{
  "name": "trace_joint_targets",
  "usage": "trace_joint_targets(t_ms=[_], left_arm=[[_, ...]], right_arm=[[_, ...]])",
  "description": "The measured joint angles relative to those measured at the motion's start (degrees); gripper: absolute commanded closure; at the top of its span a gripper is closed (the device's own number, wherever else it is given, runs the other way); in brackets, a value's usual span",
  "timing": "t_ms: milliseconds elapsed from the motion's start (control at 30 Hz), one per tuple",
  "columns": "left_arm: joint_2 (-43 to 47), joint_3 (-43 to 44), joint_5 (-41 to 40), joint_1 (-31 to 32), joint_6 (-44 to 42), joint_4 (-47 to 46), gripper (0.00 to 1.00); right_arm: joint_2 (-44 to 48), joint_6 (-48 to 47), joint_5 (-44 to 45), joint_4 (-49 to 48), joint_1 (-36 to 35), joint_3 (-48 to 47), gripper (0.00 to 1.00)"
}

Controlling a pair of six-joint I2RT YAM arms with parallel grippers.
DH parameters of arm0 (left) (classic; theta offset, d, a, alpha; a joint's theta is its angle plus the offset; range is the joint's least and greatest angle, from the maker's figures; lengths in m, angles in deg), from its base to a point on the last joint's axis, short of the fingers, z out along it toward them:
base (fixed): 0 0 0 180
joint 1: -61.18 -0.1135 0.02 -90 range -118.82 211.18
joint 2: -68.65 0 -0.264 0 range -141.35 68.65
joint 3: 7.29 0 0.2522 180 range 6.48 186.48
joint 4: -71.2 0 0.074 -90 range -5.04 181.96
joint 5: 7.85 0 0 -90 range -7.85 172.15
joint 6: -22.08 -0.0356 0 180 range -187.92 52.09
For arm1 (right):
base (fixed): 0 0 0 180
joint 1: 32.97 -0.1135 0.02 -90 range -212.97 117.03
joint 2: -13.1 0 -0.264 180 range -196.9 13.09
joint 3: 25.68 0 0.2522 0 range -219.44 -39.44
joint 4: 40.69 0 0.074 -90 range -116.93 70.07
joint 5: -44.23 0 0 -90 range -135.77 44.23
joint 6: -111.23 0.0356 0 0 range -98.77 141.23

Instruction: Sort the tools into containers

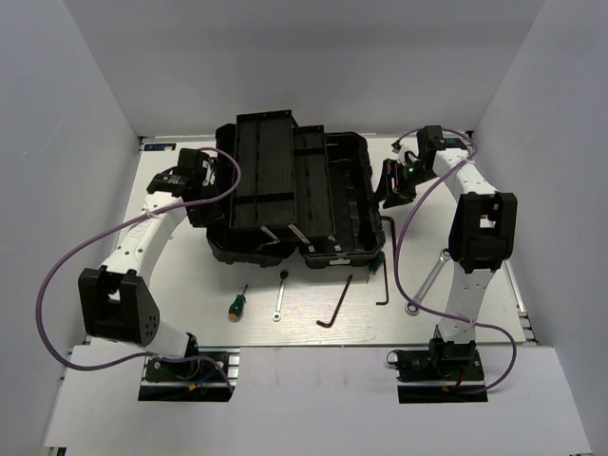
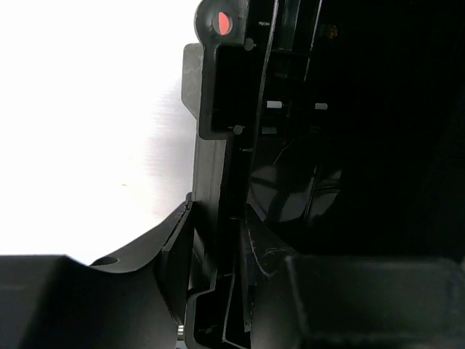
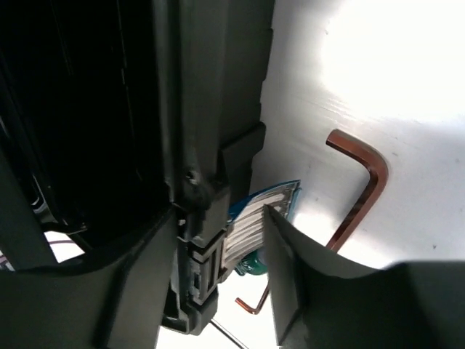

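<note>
The black toolbox (image 1: 313, 204) stands open in the middle, its lid (image 1: 258, 171) raised at the left. My left gripper (image 1: 211, 180) is closed on the toolbox's left wall (image 2: 218, 145), one finger on each side. My right gripper (image 1: 394, 180) straddles the right wall (image 3: 203, 145), open, with a gap at its right finger (image 3: 290, 276). On the table lie a green-handled screwdriver (image 1: 237, 302), a small wrench (image 1: 280, 296), three hex keys (image 1: 334, 304) (image 1: 383, 275), a second green screwdriver (image 1: 377, 258) and a larger wrench (image 1: 427, 283). The right wrist view shows a hex key (image 3: 363, 189) and the green handle (image 3: 254, 265).
White walls close in the table on the left, back and right. The right arm's links (image 1: 480, 228) hang over the larger wrench. Purple cables loop beside both arms. The arm bases (image 1: 185, 366) sit at the near edge.
</note>
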Motion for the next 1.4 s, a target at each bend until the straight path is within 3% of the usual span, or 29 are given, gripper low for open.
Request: trace_joint_targets(t_ms=[167,300,467,567,667,700,733,800,833,867,1000,1267,1300,1333,1367,1400], left_arm=[[-2.47,2.45,-0.39,0.61,-0.48,0.15,0.91],[-5.40,5.44,-0.87,0.76,-1.01,0.52,0.91],[-9.60,10.21,-1.57,0.92,-1.64,1.36,0.92],[-11.87,12.94,-2.03,0.96,-1.84,2.12,0.92],[-13.11,14.36,-2.36,0.96,-1.95,2.54,0.86],[-13.29,14.62,-2.43,0.98,-1.92,2.69,0.79],[-13.40,14.84,-2.51,1.05,-1.88,2.78,0.67],[-13.42,14.91,-2.73,1.22,-1.68,2.84,0.51],[-13.42,14.95,-2.82,1.25,-1.18,2.89,0.39],[-13.42,15.02,-2.89,1.27,-0.22,2.69,0.36],[-13.44,16.06,-3.76,0.96,1.40,3.28,0.24],[-12.31,24.30,-5.40,0.92,2.84,4.90,0.23],[-11.72,25.05,-5.66,0.98,2.97,5.05,0.28],[-10.93,25.46,-5.90,1.03,3.06,5.18,0.33],[-9.73,25.64,-6.12,1.05,3.10,5.31,0.41],[-8.37,25.64,-6.32,1.05,3.15,5.57,0.68]], right_arm=[[-1.27,0.24,-1.11,1.22,-0.83,-2.32,0.81],[-1.99,0.07,0.20,1.64,-0.85,-4.26,0.86],[-3.63,0.17,0.98,1.73,-0.79,-7.08,0.86],[-4.46,0.17,1.44,1.68,-0.79,-8.52,0.82],[-4.81,0.15,1.60,1.53,-0.79,-9.16,0.66],[-4.83,0.11,1.57,1.46,-0.79,-9.16,0.63],[-4.98,-0.11,1.44,1.40,-0.85,-9.16,0.61],[-5.14,-0.28,0.85,1.22,-0.92,-9.14,0.44],[-5.14,-0.20,0.46,1.20,-0.92,-9.09,0.44],[-5.14,-0.37,0.02,1.14,-0.92,-9.05,0.37],[-4.87,-0.79,-1.73,0.83,-0.83,-8.98,0.36],[1.18,-2.54,-5.73,0.74,1.88,-7.15,0.37],[2.69,-3.43,-5.60,0.85,2.21,-6.78,0.37],[4.28,-4.42,-4.81,0.72,2.49,-6.14,0.40],[6.36,-5.46,-3.17,0.42,2.73,-4.85,0.67],[9.11,-6.71,-0.85,-0.13,2.99,-2.71,0.94]])
